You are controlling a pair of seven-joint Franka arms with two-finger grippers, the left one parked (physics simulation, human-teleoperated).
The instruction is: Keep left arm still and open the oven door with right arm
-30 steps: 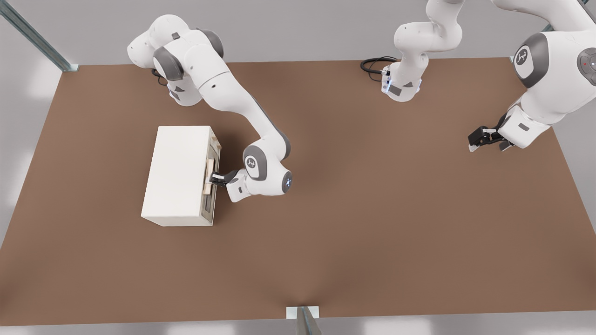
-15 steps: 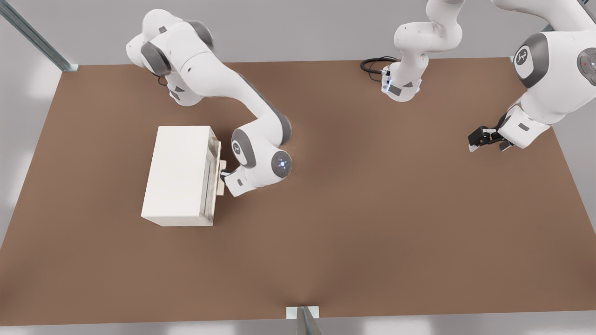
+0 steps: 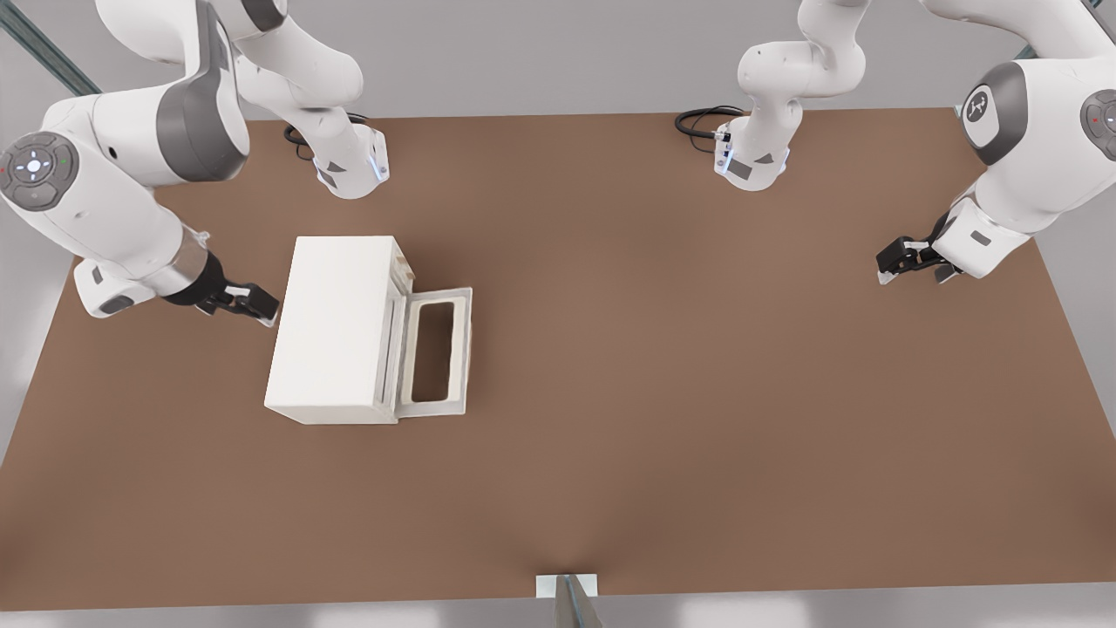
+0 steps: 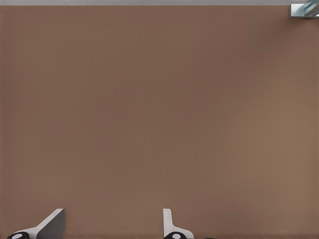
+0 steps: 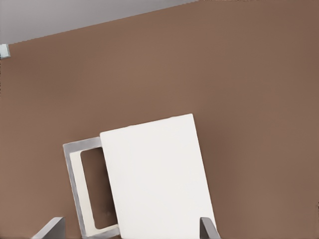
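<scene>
We see the cream-white oven door (image 3: 438, 351), a frame around a large rectangular window, swung fully open and lying flat on the brown bench (image 3: 697, 392), hinged along the oven (image 3: 336, 327) toward the front view's right. The right arm's gripper (image 3: 253, 303) hovers behind the oven, fingers (image 5: 50, 230) spread.

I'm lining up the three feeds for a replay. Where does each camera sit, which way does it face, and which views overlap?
Front view: high off the arms, looking down on the table; shows both arms, the oven with the oven door folded flat, and the right arm's tool beside the oven's back.
Right wrist view: above the oven, facing down; open fingertips show.
Left wrist view: faces bare table; only fingertips show.
Front and right wrist views share oven and door.
</scene>
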